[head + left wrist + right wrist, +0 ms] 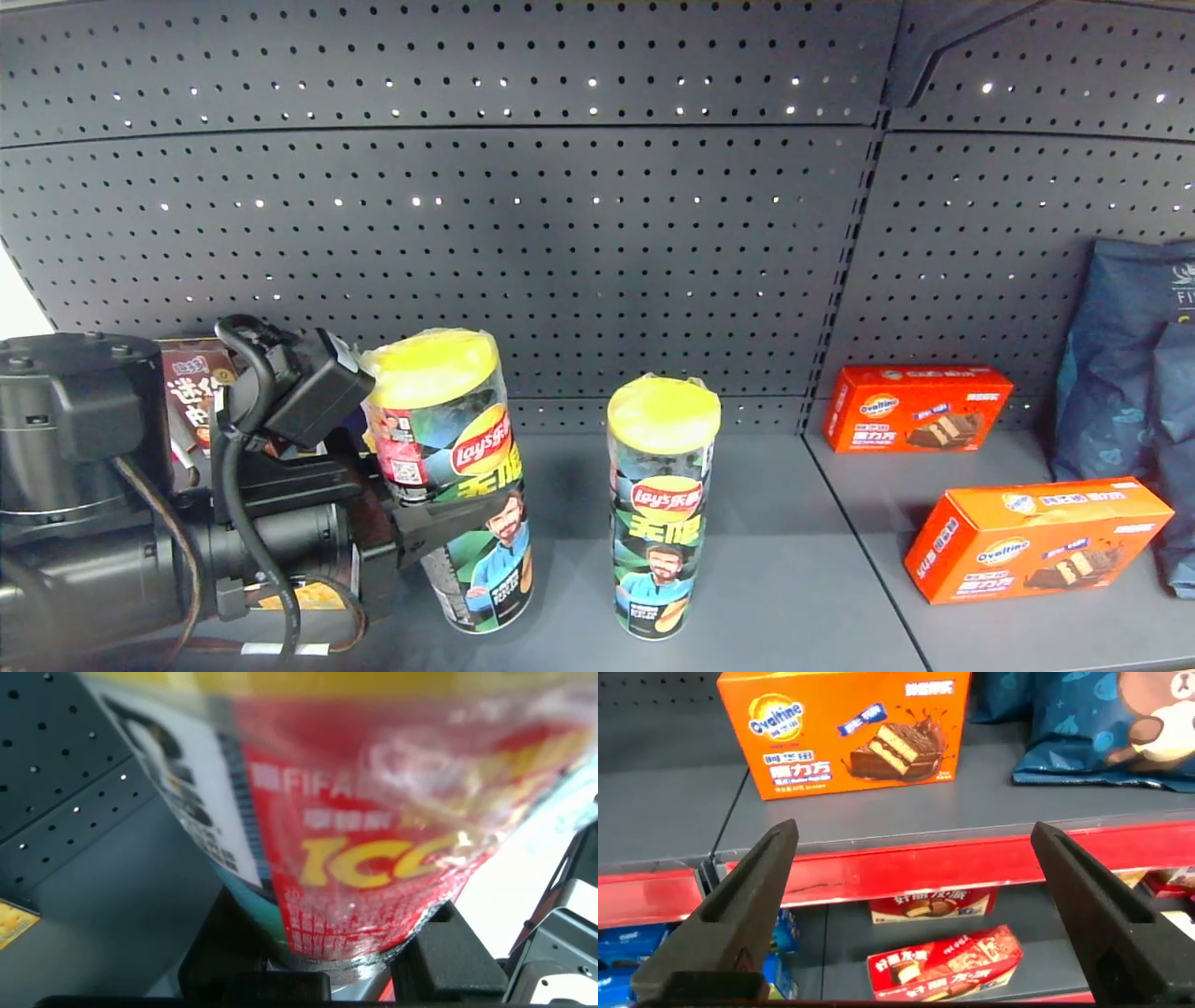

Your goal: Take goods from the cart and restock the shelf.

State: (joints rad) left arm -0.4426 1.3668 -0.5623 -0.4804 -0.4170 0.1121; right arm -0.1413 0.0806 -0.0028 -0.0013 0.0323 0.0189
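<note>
My left gripper (446, 528) is shut on a chip can (448, 467) with a yellow lid, gripping it around the middle. The can leans slightly, and its base is at the grey shelf board (775, 579); I cannot tell if it touches. In the left wrist view the can (374, 840) sits between the fingers (224, 966). A second matching chip can (661, 509) stands upright on the shelf just to its right. My right gripper (913, 835) is open with nothing in it, in front of the shelf's red front edge (906, 873).
Two orange boxes (915, 407) (1036, 539) lie on the right shelf section, with dark blue bags (1125, 373) beyond them. A brown box (191, 383) stands behind the left arm. A perforated back panel (560, 233) closes the rear. Red and blue boxes (943, 961) are on the shelf below.
</note>
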